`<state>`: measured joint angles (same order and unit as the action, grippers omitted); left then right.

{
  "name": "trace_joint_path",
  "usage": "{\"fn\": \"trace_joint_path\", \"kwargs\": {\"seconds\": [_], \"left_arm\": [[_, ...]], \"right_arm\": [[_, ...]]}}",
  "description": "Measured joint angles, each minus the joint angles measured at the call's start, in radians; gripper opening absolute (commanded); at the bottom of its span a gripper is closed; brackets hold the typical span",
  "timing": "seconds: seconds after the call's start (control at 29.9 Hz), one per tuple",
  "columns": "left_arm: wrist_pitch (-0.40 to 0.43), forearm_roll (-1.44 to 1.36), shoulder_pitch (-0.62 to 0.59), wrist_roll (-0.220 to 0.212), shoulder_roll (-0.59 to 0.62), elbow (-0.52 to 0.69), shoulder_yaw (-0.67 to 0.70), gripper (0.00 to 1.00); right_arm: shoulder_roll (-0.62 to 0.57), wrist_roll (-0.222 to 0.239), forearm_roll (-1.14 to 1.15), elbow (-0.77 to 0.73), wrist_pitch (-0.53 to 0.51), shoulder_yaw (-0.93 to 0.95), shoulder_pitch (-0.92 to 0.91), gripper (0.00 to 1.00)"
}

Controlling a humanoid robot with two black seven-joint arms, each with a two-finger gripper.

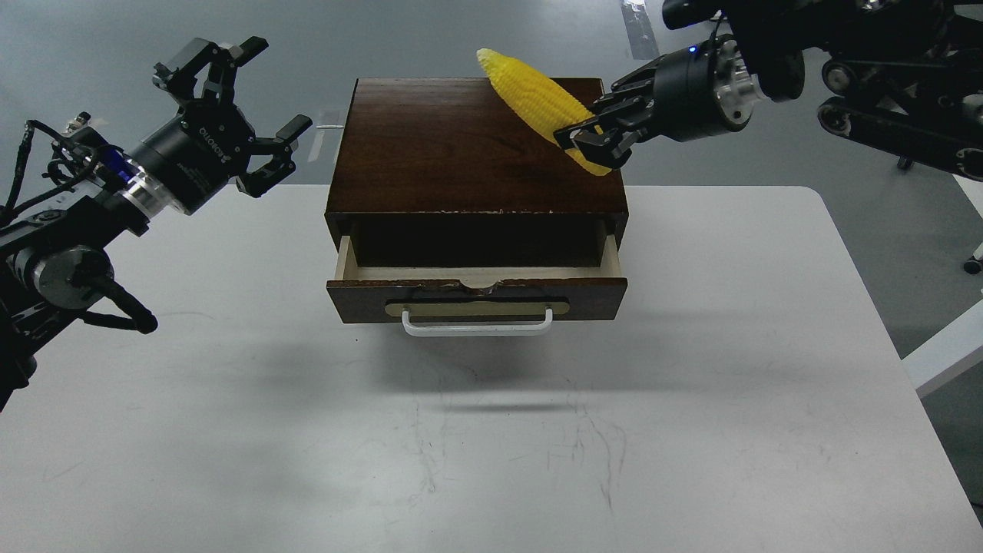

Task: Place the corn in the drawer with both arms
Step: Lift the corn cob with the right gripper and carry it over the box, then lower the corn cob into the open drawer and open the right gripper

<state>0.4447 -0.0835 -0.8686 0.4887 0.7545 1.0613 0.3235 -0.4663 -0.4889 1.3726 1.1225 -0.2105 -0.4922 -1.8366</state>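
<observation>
The yellow corn (537, 98) is held in the air over the right part of the dark wooden box's top, its pointed tip toward the upper left. My right gripper (593, 144) is shut on the corn's thick end, the arm coming in from the upper right. The drawer (476, 296) stands partly pulled out at the box's front, with a white bar handle (477, 324) and pale inner sides; nothing shows inside it. My left gripper (234, 100) is open and empty, raised to the left of the box, apart from it.
The dark brown box (474, 146) stands at the back middle of the white table (491, 430). A white table corner (948, 349) lies at the right edge. Chair and desk legs stand on the grey floor beyond.
</observation>
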Motion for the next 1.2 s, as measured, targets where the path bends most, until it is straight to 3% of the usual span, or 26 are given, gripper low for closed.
{"fn": "trace_joint_path", "kwargs": {"seconds": [0.27,0.5,0.8,0.94,1.1,1.2], "left_arm": [[-0.001,-0.003,-0.002,0.000,0.003,0.000,0.009,0.98],[-0.001,-0.004,-0.007,0.000,0.009,0.000,0.011,0.98],[0.001,-0.005,-0.008,0.000,0.018,0.000,0.011,0.98],[0.003,-0.005,-0.008,0.000,0.022,0.000,0.011,0.98],[0.003,-0.006,-0.008,0.000,0.023,0.000,0.011,0.98],[0.003,-0.005,-0.007,0.000,0.023,0.000,0.012,0.98]], "right_arm": [[0.136,0.000,0.127,0.092,0.126,-0.103,-0.109,0.05],[0.157,0.000,0.313,0.115,0.222,-0.130,-0.092,0.05],[0.174,0.000,0.341,0.113,0.292,-0.185,-0.020,0.06],[0.177,0.000,0.342,0.104,0.293,-0.189,-0.008,0.14],[0.180,0.000,0.342,0.092,0.293,-0.190,-0.003,0.34],[0.185,0.000,0.342,0.083,0.293,-0.190,0.001,0.41]]}}
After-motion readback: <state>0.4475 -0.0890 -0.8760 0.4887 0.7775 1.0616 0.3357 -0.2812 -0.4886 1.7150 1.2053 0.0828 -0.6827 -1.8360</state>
